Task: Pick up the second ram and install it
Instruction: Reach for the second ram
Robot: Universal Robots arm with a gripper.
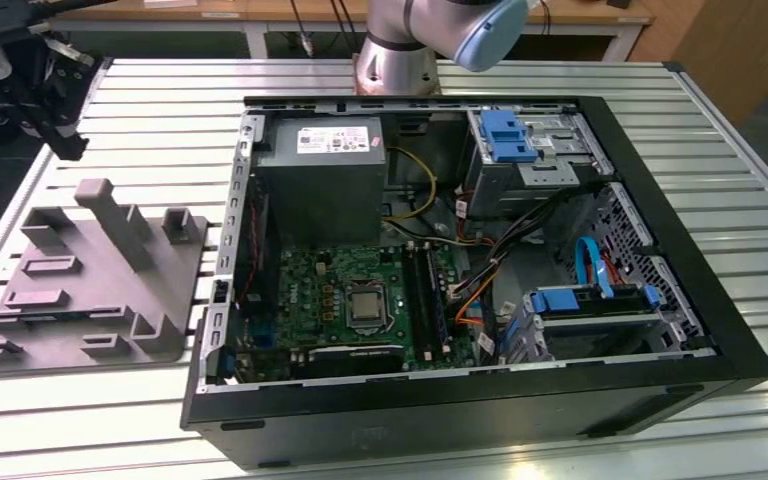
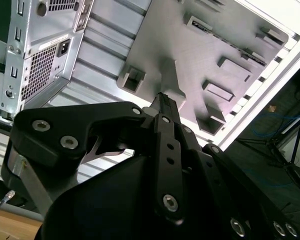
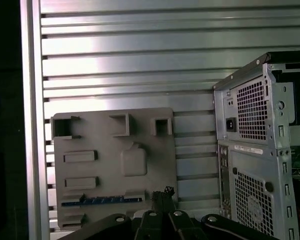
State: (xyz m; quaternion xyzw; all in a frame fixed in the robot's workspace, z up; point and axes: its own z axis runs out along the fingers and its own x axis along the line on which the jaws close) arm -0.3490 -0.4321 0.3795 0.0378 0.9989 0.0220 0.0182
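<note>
Blue-green against grey plastic: the second ram stands on edge in a long slot of the holder block, along the holder's edge opposite its three upright pockets. The block lies on the slatted table beside the open computer case. My gripper hangs above the holder near its tall post, apart from the stick, and its fingers look closed together on nothing. To take the stick well, I judge I should spread the fingers first and square them across the board's thin faces near its middle rather than its ends. Then I should come straight down in line with the slot, so the stick lifts without scraping or tilting. A skewed grip here would likely spoil the line-up with the motherboard's long black slots.
</note>
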